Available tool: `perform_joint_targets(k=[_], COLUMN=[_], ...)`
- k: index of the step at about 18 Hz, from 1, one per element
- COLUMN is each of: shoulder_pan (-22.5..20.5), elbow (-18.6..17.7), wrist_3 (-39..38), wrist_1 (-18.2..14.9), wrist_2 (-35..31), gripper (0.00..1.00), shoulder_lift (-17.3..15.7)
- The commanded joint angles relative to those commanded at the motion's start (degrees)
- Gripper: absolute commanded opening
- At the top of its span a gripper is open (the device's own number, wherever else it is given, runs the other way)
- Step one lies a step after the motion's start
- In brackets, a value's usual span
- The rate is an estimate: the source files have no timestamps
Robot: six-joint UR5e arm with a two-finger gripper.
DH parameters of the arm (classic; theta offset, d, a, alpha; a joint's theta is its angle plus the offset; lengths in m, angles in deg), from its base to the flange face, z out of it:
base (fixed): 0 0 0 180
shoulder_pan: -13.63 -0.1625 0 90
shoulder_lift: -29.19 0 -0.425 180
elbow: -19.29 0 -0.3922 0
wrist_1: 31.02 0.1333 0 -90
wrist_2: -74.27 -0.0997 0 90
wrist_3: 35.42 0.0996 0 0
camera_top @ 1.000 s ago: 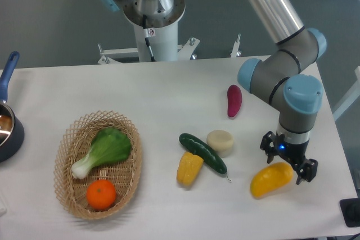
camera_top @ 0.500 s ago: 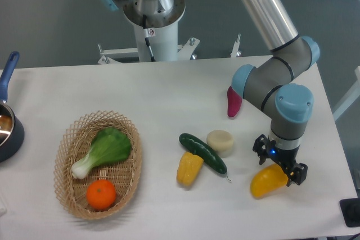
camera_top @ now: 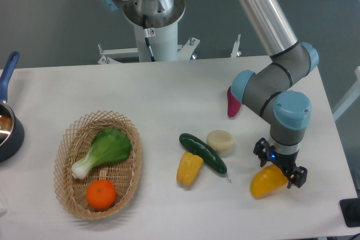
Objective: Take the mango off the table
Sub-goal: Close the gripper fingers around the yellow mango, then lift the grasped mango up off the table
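White table [camera_top: 169, 88] fills most of the view, rounded corners, robot base pedestal [camera_top: 154, 21] behind its far edge. UR5e arm [camera_top: 270, 77] comes down from top center to the right side of the table, grey links with blue joint caps, wrist pointing straight down. Wicker basket [camera_top: 64, 186] sits left of center, oval, holding a bok choy [camera_top: 107, 149] in its upper part and a round orange [camera_top: 101, 194] in the near end. Dark pot [camera_top: 8, 130] with a blue handle at the far left edge, partly cut off. Mango [camera_top: 264, 181] lies on the table near the front right, glossy yellow-orange, tilted with its right end higher, that end tucked under the gripper. Gripper [camera_top: 279, 166] is directly over the mango's right end, black fingers spread apart on either side of the fruit, one finger upper left and one lower right; contact with the fruit cannot be told. Cucumber [camera_top: 202, 153] lies diagonally at center, touching the corn piece [camera_top: 189, 168] on its lower left and just beside the pale round disc [camera_top: 220, 141] on its upper right. Purple sweet potato [camera_top: 233, 105] further back, partly hidden by the arm's elbow.
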Motion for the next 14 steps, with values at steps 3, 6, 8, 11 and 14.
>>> perform_joint_targets(k=[3, 6, 8, 11, 14], shoulder_pan=[0.61, 0.62, 0.62, 0.62, 0.53], elbow=[0.35, 0.35, 0.35, 0.35, 0.79], wrist_3=[-0.26, -0.17, -0.09, -0.26, -0.35], wrist_1=[0.09, 0.09, 0.09, 0.09, 0.09], wrist_2=[-0.18, -0.18, -0.18, -0.09, 0.00], gripper=[1.00, 0.79, 0.57, 0.38, 0.35], shoulder_lift=[0.44, 0.27, 0.26, 0.09, -0.17])
